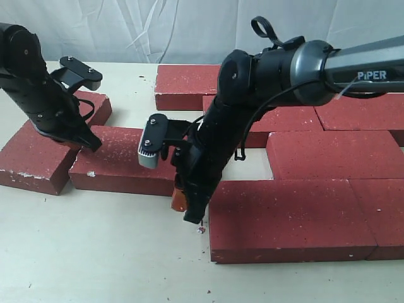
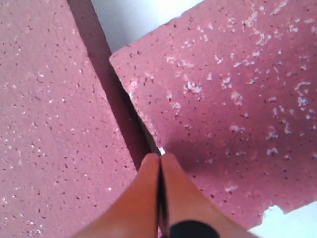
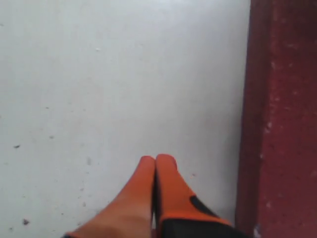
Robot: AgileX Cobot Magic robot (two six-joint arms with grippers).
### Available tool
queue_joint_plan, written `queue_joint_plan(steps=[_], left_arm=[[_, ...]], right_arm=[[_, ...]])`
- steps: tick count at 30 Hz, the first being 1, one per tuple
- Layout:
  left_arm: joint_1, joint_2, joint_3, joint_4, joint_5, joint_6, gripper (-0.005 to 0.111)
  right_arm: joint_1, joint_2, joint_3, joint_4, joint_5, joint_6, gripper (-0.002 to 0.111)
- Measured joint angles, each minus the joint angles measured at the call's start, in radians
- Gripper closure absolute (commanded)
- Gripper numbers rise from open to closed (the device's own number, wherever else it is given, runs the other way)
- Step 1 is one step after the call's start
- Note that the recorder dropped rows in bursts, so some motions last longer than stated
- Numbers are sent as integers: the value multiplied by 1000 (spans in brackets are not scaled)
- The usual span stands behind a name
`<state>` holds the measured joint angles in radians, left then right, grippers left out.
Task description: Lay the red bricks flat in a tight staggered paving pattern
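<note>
several red bricks cover a cream table before white sheeting.

Left hand pinched closed, tips at dark gap between two red bricks

A cream tabletop spread across six o'clock; a creased white sheet hung behind it at twelve.
</note>
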<state>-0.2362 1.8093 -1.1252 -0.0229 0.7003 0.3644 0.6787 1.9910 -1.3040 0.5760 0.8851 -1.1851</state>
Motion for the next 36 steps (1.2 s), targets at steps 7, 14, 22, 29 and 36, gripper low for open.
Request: queue_joint_plan(steps=[7, 14, 22, 29, 36], left_arm=[[0, 0, 0, -5, 0, 17, 107], [0, 2, 0, -5, 0, 21, 107], [0, 2, 0, -5, 3, 29, 107], [0, 2, 0, -11, 46, 31, 107], [0, 30, 0, -46, 42, 37, 107]], right_arm=[[0, 13, 0, -195, -109, 137, 109], [0, 13, 0, -308, -134, 247, 109], [0, -2, 0, -322, -109, 266, 109], [-9, -146, 0, -277, 9, 277, 109], [-149, -152, 11, -275, -52, 312, 109]])
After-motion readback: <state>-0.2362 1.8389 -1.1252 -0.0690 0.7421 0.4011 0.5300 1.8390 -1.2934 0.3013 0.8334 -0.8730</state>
